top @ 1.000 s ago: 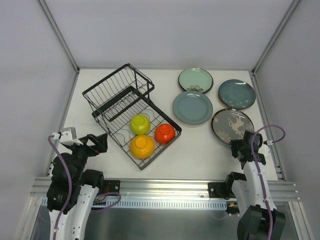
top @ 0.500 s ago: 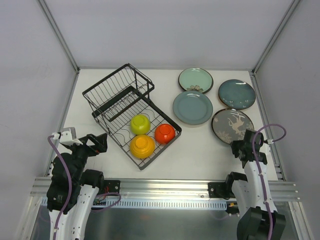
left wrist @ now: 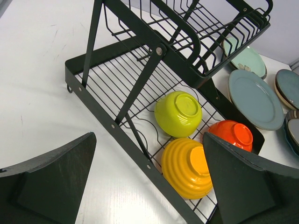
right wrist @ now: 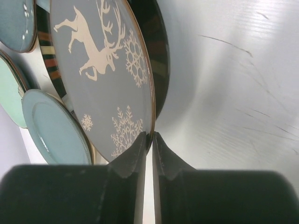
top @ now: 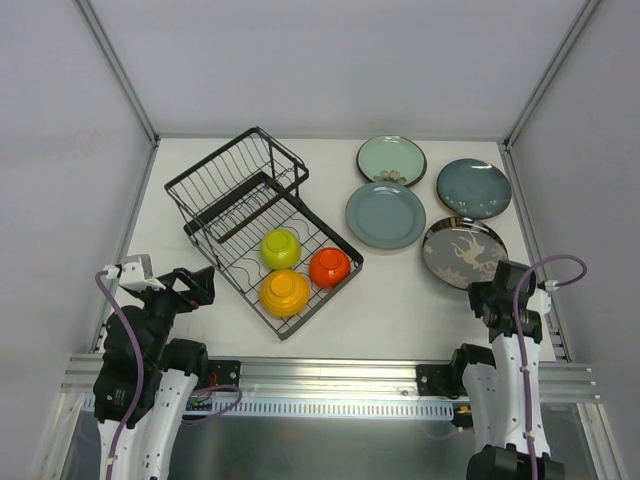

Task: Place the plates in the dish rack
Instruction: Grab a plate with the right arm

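Right gripper (right wrist: 150, 135): fingers (right wrist: 134, 156) pressed together on the near rim of the deer-patterned plate (right wrist: 105, 79), with only a thin slit left between the tips. The rim sits in that slit. In the overhead view this gripper (top: 497, 290) is at the plate's near right edge, close to the right side of the table (top: 400, 310).

Deer-patterned plate (top: 463, 252): dark grey with a white stag and snowflakes. It lies at the right of the table, well apart from the dish rack (top: 255, 225). From the wrist view its pinched edge looks raised. A dark glossy band shows beneath it; I cannot tell whether that is a second plate or the plate's own underside and shadow.

Neighbours:
- The dark teal plate (top: 474, 187) lies just behind it, rims close or touching.
- The grey-blue plate (top: 385, 214) lies just to its left, between it and the rack.
- The mint green plate (top: 391, 160) lies behind the grey-blue one, rims overlapping or touching.
- All three lie flat on the table.

Dish rack: black wire, set at an angle left of centre, with the raised slotted section toward the back. The lower tray faces the plates and holds three bowls:
- yellow-green bowl (top: 281, 247)
- red-orange bowl (top: 330, 266), in the corner nearest the plates
- yellow-orange bowl (top: 285, 292), ribbed

In the left wrist view the bowls show their bases.

Left gripper (top: 195, 285): jaws spread wide with nothing between them. It sits near the rack's near left corner and does not touch it.
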Action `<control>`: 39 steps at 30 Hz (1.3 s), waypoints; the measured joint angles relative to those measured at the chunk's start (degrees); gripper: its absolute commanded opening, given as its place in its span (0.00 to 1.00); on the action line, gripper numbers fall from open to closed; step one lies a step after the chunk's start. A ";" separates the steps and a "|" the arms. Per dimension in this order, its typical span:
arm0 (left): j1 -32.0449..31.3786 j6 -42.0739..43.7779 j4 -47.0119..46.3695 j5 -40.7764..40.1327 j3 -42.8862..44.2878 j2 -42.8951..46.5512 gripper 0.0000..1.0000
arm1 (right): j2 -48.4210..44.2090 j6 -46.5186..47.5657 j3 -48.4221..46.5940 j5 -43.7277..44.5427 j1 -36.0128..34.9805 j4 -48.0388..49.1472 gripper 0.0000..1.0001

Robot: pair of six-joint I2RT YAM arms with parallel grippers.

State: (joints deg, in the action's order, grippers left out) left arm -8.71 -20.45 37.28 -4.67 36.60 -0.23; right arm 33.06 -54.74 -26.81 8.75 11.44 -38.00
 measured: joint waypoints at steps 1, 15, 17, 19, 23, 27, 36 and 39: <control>0.00 0.00 0.00 0.00 0.00 0.00 0.99 | -0.70 -0.02 0.00 0.02 0.00 -0.66 0.08; -0.37 -0.02 0.00 -0.07 0.00 0.00 0.99 | -6.93 -1.99 3.50 0.22 0.15 -4.07 0.09; -0.37 -0.02 0.00 -0.07 0.00 0.00 0.99 | -7.23 -2.14 4.02 0.22 0.17 -3.61 0.11; -0.37 -0.02 0.00 -0.07 0.00 0.00 0.99 | -7.23 -2.19 4.33 0.22 0.20 -3.26 0.12; -0.37 -0.02 0.00 -0.07 0.00 0.00 0.99 | -7.26 -2.14 4.42 0.28 0.20 -3.15 0.13; -0.37 -0.02 0.00 -0.07 0.00 0.00 0.99 | -7.32 -2.12 4.87 0.37 0.20 -2.69 0.15; -0.37 -0.02 0.00 -0.07 0.00 0.00 0.99 | -7.56 -2.14 5.31 0.39 0.20 -2.08 0.17; -0.37 -0.02 0.00 -0.07 0.00 0.00 0.99 | -7.56 -2.12 5.44 0.42 0.20 -1.92 0.18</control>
State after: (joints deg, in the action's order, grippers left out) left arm -9.08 -20.47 37.28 -4.73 36.60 -0.23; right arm 25.50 -56.86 -21.37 9.17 11.64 -39.92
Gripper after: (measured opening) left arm 0.991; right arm 0.173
